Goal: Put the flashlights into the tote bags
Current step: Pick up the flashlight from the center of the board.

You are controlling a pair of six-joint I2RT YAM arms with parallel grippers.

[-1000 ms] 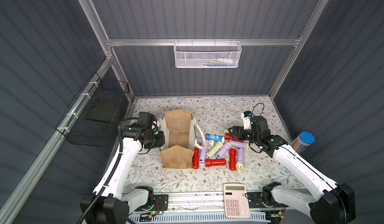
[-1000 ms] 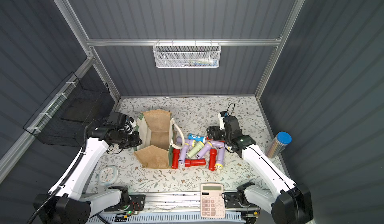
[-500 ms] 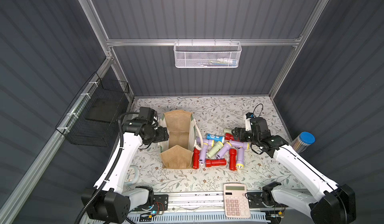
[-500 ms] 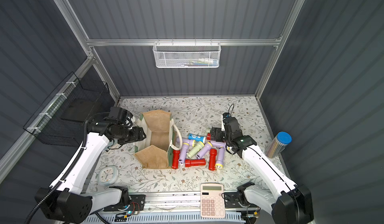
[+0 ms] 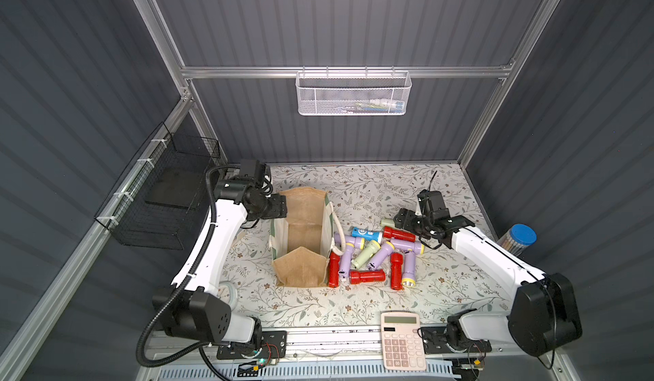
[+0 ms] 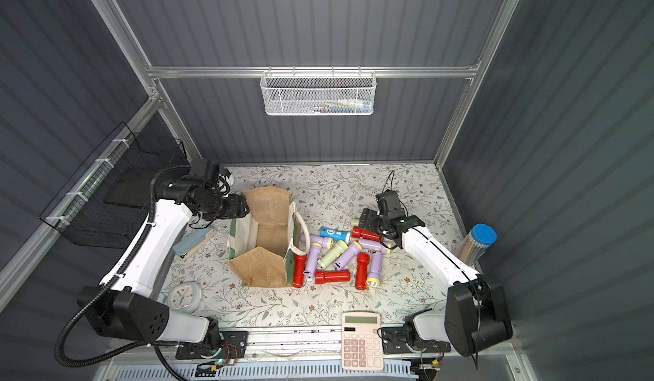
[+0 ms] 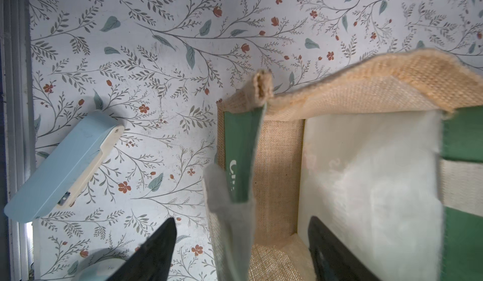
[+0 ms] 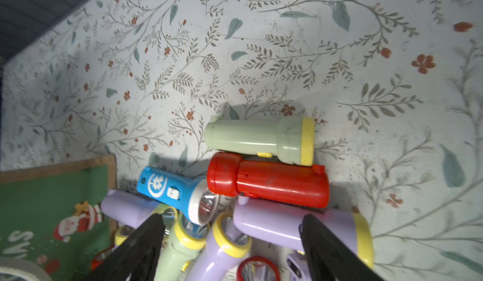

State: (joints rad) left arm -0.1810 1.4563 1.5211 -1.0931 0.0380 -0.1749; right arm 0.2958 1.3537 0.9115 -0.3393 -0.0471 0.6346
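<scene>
The right gripper, wide and empty, should close on the far pale green flashlight. The left gripper, open too, seemingly straddles the tote bag wall.

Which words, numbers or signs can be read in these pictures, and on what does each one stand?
"C", rest hidden by a fold: bag, green panel.
"S", rest blurred, beside a Santa picture: bag.
White clover sign, no words: blue flashlight.
Keys of the calculator: too small to read.
</scene>
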